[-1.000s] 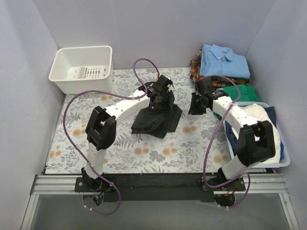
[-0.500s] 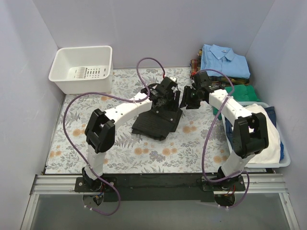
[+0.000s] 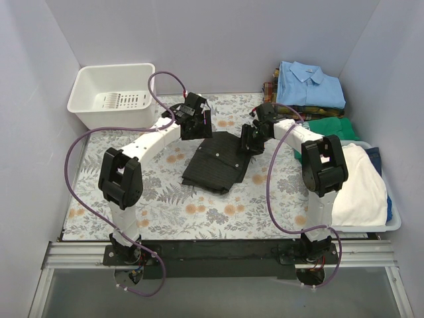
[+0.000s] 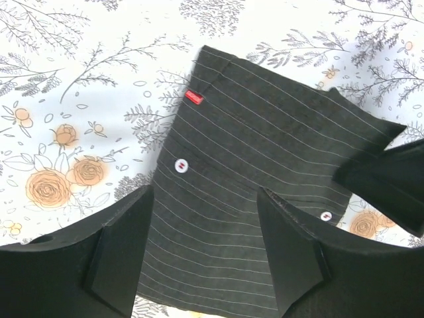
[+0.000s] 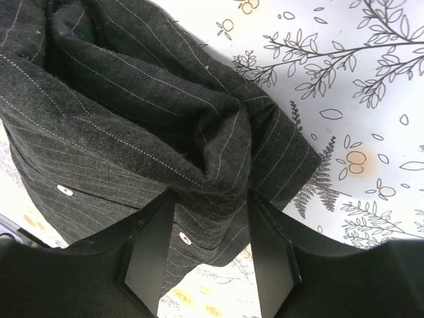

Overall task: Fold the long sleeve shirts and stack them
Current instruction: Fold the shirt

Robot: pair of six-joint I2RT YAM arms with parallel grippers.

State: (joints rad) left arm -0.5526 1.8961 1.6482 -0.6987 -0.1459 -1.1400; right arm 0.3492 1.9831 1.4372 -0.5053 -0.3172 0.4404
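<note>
Both jaws are set apart with nothing clamped, the folded pinstriped shirt (image 3: 215, 162) is laid mid-tabletop (image 3: 165, 199), but its puffed edge is straddled by the right jaws, so the fold could be snagged and pulled open if they are raised carelessly.

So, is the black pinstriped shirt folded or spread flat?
Folded: the black pinstriped shirt lies as a compact bundle on the floral table, layers doubled at its edge.
</note>
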